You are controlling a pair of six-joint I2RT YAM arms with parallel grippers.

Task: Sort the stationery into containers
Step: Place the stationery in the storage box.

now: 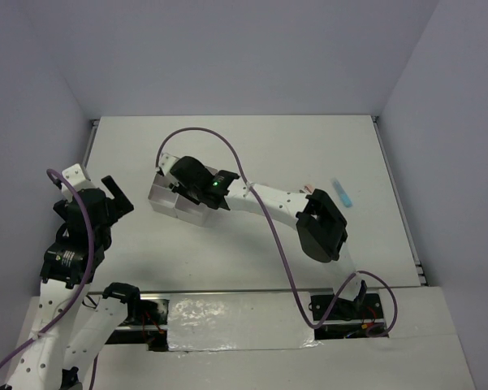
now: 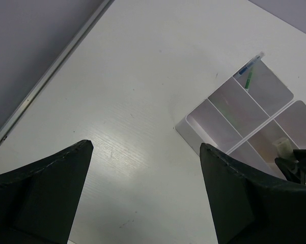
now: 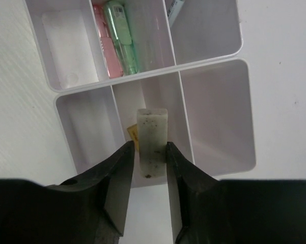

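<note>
At the near left, the left end effector (image 1: pixel 118 195) hangs above the counter (image 1: pixel 308 146) with its 2 fingers wide apart, holding nothing. Farther in, the right end effector (image 3: pixel 148 150) is letting go of a tan eraser (image 3: pixel 152 134) between its 2 fingers, just over the white box (image 3: pixel 214 117). A pink marker (image 3: pixel 104 46) and a green marker (image 3: pixel 121 38) lie side by side in 1 compartment. A blue marker (image 1: pixel 342 192) lies on the counter, well off to the right.
</note>
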